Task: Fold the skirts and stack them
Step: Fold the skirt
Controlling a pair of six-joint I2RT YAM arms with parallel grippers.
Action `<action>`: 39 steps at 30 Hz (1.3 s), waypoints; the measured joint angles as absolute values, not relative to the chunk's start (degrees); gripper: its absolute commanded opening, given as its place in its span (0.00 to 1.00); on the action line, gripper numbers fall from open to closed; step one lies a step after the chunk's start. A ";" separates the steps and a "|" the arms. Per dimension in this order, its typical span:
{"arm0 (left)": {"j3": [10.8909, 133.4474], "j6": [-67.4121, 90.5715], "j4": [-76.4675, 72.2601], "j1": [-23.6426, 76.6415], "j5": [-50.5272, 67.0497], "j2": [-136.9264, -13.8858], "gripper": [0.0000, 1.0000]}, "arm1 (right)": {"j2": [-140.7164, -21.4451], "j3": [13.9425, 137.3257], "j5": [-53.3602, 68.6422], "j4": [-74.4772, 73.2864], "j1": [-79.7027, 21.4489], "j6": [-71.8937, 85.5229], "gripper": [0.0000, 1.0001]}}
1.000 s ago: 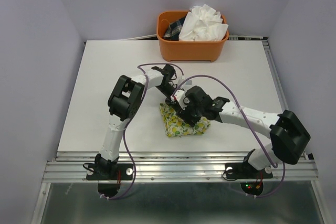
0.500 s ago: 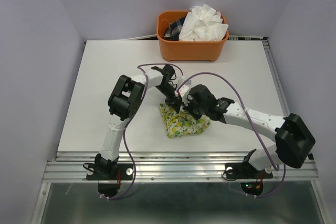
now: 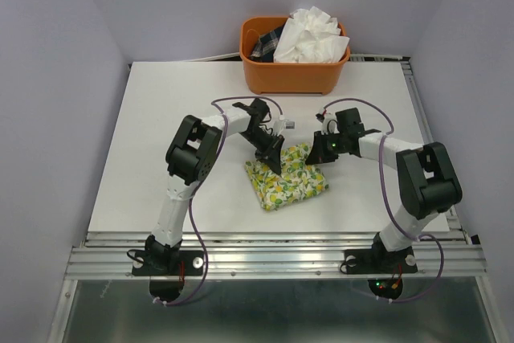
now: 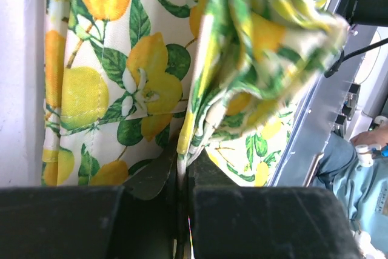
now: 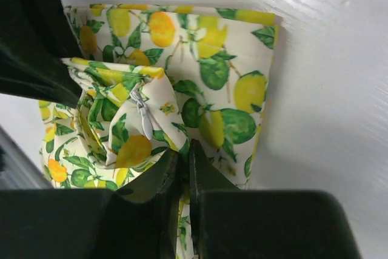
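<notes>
Yellow lemons and green leaves cover the lemon-print skirt (image 3: 287, 185), which lies partly folded on the white table (image 3: 161, 134), under and between both sets of fingers. The jaws of the left gripper (image 4: 183, 171) are drawn almost together, leaving only a thin slit. A fold of the printed cloth runs down into that slit and is pinched there. Flat cloth with a stitched seam spreads to the left of these fingers, and a bunched, raised wad of the same fabric stands above and to their right. The right gripper (image 5: 183, 165) is likewise nearly closed, its jaws nipping the right edge of the skirt. Just beyond its fingertips the fabric lies flat out to a straight far edge, and to their left a crumpled lump rises with a grey zipper pull (image 5: 143, 119) on it. From above, the two grippers stand near each other over the far edge of the garment, the left toward its middle and the right at its far right corner, with most of the cloth on the near side of both. The crinkly white skirt (image 3: 312, 34) sits heaped in the orange basket (image 3: 289, 79), well beyond both pairs of fingers at the table's far edge, beside a dark checked cloth (image 3: 265, 42).
</notes>
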State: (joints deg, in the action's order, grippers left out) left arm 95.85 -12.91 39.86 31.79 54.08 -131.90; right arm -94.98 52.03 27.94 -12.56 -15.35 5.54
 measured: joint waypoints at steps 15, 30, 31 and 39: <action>85.38 -18.02 30.35 30.46 51.51 -122.80 0.42 | -102.76 52.56 40.93 -8.56 -11.00 11.97 0.17; 87.07 -21.87 32.21 29.15 42.09 -119.63 0.47 | -102.78 55.44 40.47 -9.89 -8.71 14.33 0.20; 87.29 -21.85 32.03 29.19 41.54 -119.66 0.44 | -102.78 55.44 39.94 -10.02 -8.71 14.50 0.19; 87.85 -19.97 30.13 29.61 35.77 -120.44 0.00 | -103.11 55.53 37.89 -10.44 -8.71 14.94 0.36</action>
